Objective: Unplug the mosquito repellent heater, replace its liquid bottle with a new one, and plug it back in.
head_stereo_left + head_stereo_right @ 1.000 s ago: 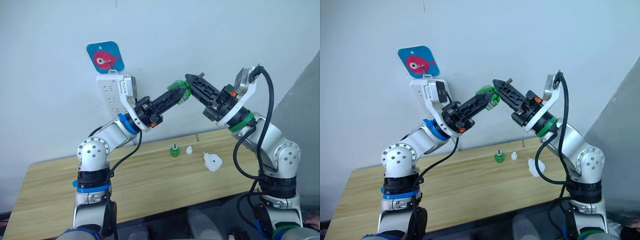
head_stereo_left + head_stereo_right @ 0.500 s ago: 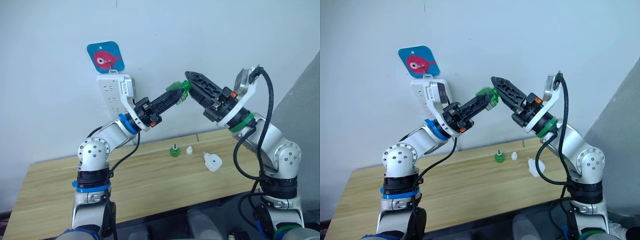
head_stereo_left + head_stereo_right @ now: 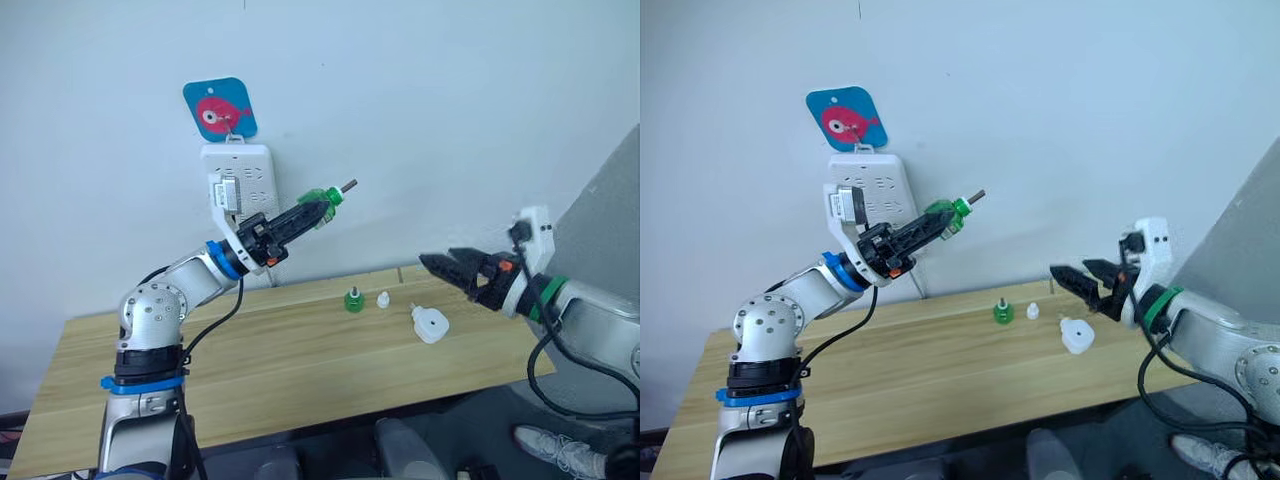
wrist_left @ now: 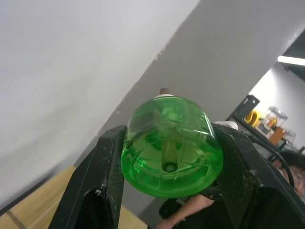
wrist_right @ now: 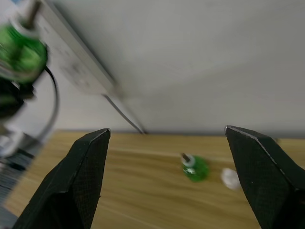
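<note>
Both arms are silver-grey metal with round shoulder joints ringed by small screws; the left arm (image 3: pixel 160 310) wears blue bands at wrist and upper arm; the right arm (image 3: pixel 590 320) has a green wrist ring. Black cables loop along each; the left gripper (image 3: pixel 300 214) and right gripper (image 3: pixel 445 266) have ribbed black fingers with orange accents behind them, on white wrist brackets.

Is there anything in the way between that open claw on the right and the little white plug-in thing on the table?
Nothing visible: the right gripper hangs open above the heater, with only air between them.
</note>
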Robot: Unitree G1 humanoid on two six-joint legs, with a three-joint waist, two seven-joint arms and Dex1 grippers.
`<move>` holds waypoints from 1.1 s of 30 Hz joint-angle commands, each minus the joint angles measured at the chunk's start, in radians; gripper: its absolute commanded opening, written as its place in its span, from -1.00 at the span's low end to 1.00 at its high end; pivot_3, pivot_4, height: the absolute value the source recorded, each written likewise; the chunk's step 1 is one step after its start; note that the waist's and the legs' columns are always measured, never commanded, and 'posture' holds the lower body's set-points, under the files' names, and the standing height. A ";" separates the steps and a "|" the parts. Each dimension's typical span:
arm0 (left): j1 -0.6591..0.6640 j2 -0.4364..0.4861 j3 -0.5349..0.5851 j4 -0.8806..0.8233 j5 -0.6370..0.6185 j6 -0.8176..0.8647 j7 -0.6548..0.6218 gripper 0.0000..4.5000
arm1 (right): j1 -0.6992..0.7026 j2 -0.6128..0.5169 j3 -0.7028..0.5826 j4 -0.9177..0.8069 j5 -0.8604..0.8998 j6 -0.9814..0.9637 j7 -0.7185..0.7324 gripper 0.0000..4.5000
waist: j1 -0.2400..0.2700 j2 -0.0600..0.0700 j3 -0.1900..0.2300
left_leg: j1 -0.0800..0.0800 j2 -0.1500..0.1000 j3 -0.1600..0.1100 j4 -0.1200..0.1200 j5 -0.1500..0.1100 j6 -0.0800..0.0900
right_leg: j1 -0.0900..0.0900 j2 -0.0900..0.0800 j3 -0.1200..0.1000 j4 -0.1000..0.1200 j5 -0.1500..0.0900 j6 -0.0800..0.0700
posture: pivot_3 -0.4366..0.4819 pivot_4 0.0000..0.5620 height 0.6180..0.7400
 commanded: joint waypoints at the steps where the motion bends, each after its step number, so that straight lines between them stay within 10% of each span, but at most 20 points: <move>1: 0.041 0.062 -0.005 -0.099 0.024 0.006 -0.071 0.01 | -0.054 -0.077 0.120 -0.002 -0.217 0.068 0.114 0.95 | 0.000 -0.001 0.011 | 0.001 0.001 0.001 0.000 0.000 0.000 | 0.000 0.001 0.001 0.000 0.000 0.000 | -0.50 -0.35 1.00; 18: 0.171 0.084 -0.065 -0.257 0.152 -0.080 -0.146 0.01 | -0.472 0.000 0.653 0.417 -0.918 0.169 0.622 1.00 | 0.037 -0.014 0.122 | -0.003 0.001 0.002 0.000 0.000 0.000 | -0.004 -0.001 0.002 0.000 0.003 -0.005 | -0.49 0.08 1.00; 33: 0.193 0.083 -0.052 -0.275 0.146 -0.086 -0.123 0.01 | -0.537 0.101 0.713 0.568 -1.162 0.187 0.818 1.00 | 0.036 -0.019 0.188 | -0.008 -0.001 0.000 0.001 0.000 0.000 | -0.007 -0.007 -0.002 0.001 0.003 -0.005 | -0.49 0.31 1.00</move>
